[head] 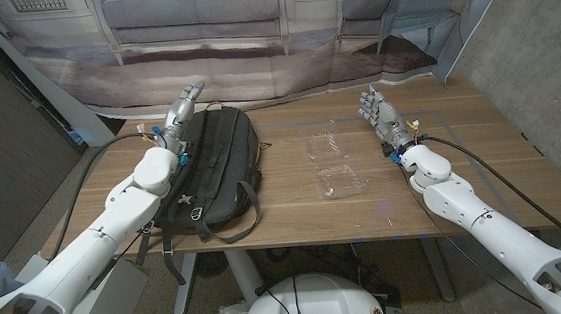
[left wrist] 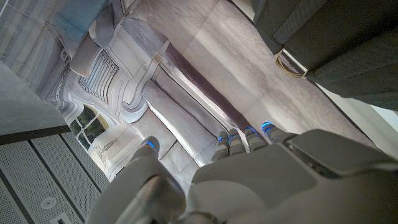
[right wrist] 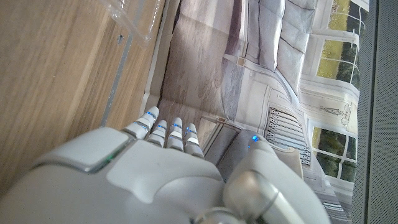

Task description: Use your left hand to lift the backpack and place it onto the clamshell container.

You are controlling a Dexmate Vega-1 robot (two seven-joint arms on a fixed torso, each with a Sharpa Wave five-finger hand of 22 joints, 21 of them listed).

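Backpack not yet moved: it lies flat on the left part of the table, straps trailing toward the near edge. Clamshell sits apart from it, just right of table centre, clear plastic, lying open, nothing on it. Judged from this, the lift, carry and placing are all left to do; no grasp made.

Left hand is at the bag's far-left edge, near its top end, fingers straight and reaching away toward the backdrop. It holds nothing; fingers extended, not curled on any strap or handle. Cannot tell whether its underside touches the fabric. Left forearm runs along the bag's left side, wrist over the bag's edge. Left wrist view: fingertips point at the backdrop, dark bag fabric and the top loop handle off to one side, nothing between the fingers.

Right hand stands to the right of the clamshell, clear of it, fingers spread and pointing to the far edge, empty. Right wrist view agrees: fingers straight against the backdrop, bare wood off to the left, a corner of the clear plastic beyond them.

Next step, as I judge it: left hand must close on the bag's top handle or a strap.
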